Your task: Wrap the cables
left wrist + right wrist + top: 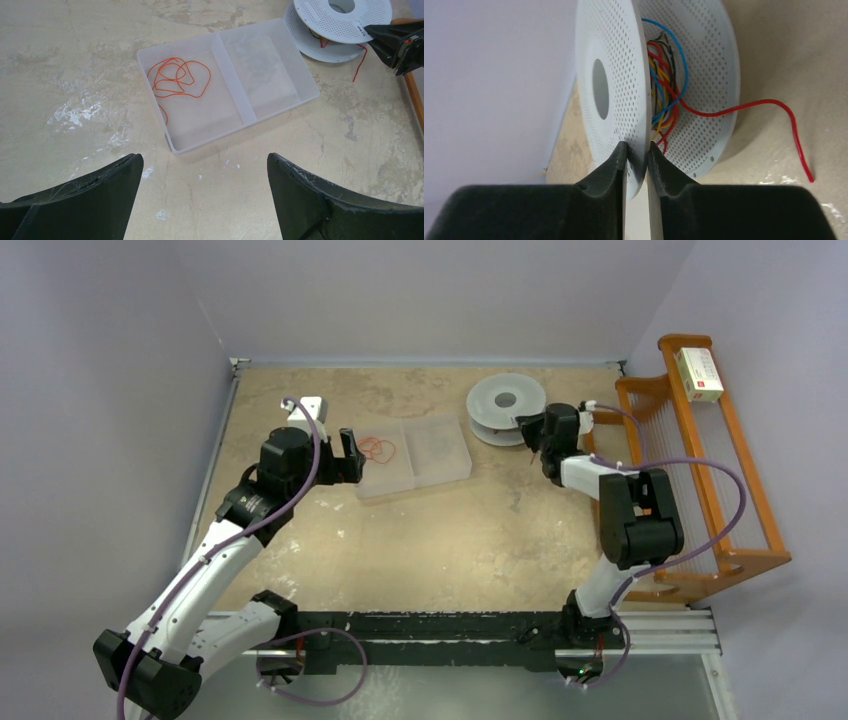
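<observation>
A thin red-orange cable (177, 77) lies in loose loops in the left half of a clear two-part tray (280, 107); it also shows in the top view (378, 449). My left gripper (205, 192) is open and empty, above the table just short of the tray's near corner. The grey double-disc spool (503, 400) stands at the back right. My right gripper (638, 157) is shut on the rim of the spool's upper disc (611, 65). Several coloured wires sit wound between the discs, and a red cable (774, 112) trails out onto the table.
An orange wooden rack (700, 470) stands along the table's right edge with a small white and red box (698, 374) on its top. Purple-grey walls close the back and left. The tray's right half holds nothing.
</observation>
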Available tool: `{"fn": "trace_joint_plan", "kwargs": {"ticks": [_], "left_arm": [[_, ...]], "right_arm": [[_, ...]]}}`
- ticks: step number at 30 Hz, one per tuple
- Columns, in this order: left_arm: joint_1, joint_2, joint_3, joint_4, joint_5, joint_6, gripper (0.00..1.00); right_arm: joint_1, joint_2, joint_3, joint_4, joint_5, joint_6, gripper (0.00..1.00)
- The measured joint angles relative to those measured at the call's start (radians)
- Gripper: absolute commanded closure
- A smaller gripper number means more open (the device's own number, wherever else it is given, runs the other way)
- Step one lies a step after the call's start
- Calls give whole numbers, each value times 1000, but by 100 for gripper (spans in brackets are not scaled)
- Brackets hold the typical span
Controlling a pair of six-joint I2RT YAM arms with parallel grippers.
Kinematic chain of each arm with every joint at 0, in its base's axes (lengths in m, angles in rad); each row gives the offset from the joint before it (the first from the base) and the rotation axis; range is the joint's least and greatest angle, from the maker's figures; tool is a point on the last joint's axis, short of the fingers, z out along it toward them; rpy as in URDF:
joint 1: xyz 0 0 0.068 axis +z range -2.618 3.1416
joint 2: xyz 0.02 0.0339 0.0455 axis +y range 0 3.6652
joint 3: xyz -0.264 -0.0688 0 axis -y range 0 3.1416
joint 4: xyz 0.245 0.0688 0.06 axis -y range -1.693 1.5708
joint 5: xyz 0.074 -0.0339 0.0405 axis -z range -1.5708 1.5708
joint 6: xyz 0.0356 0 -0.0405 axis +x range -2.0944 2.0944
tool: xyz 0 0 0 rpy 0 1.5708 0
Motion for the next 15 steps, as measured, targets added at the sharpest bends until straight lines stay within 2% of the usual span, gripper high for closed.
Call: {"fn": "trace_joint_plan", "kwargs": {"ticks": [4,8,15], "left_arm": [[0,0,0,0,-5,0,6],[0,0,0,-1,-6,0,6],[0,0,0,-3,-6,0,6]], "right_arm": [[1,-46,0,4,3,-6,90],[-1,-85,-1,-10,11,-22,100],[-1,-123,-1,-34,14,-50,100]]}}
